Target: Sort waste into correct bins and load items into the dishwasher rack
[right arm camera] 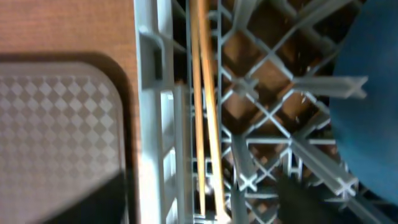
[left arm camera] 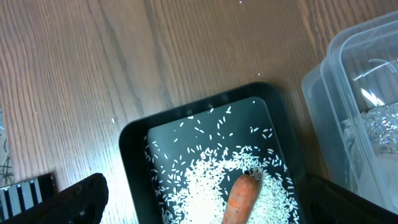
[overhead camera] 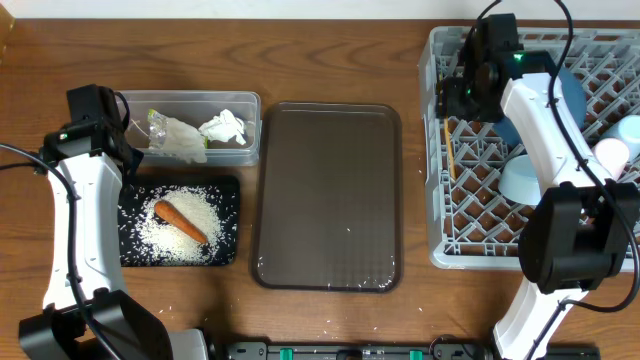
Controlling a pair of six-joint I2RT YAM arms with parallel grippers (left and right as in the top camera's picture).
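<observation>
Overhead: grey rack (overhead camera: 440, 250) sits at the R side of the table (overhead camera: 330, 50). The dark-blue bowl (overhead camera: 572, 95), light-blue bowl (overhead camera: 522, 180) and white cup (overhead camera: 612, 155) are inside it. The chopsticks (overhead camera: 450, 160) lie in the lane along its L wall. R arm (overhead camera: 540, 120) reaches over the rack's far L corner. Brown tray (overhead camera: 328, 195) is mid-table. At L, the clear tub (overhead camera: 252, 100) holds the wrapper (overhead camera: 175, 135) and tissue (overhead camera: 225, 128). The black tray (overhead camera: 232, 190) is just in front of the tub, w/ rice (overhead camera: 165, 235) spread in it and the carrot (overhead camera: 180, 222) lying on the rice. A few grains are loose on the table nr the tray. L arm (overhead camera: 75, 190) runs along the tray's L side, wrist over the tray's far L corner.

L wrist: L gripper (left arm camera: 205, 193) hangs over the black tray w/ fingers (left arm camera: 81, 199) spread wide and nothing between them but air. Below are the tray's corner, scattered grains and the carrot tip. The tub's edge shows at R, w/ crinkly clear stuff inside.

R wrist: blurry. The chopsticks lie side by side in the rack's outer lane, just inside the wall. Dark-blue bowl is at R, brown tray at L, outside the rack. R gripper (right arm camera: 193, 208): two dark blurs at the bottom edge look like its fingers, set apart, w/ the sticks between them and no pinch seen.
</observation>
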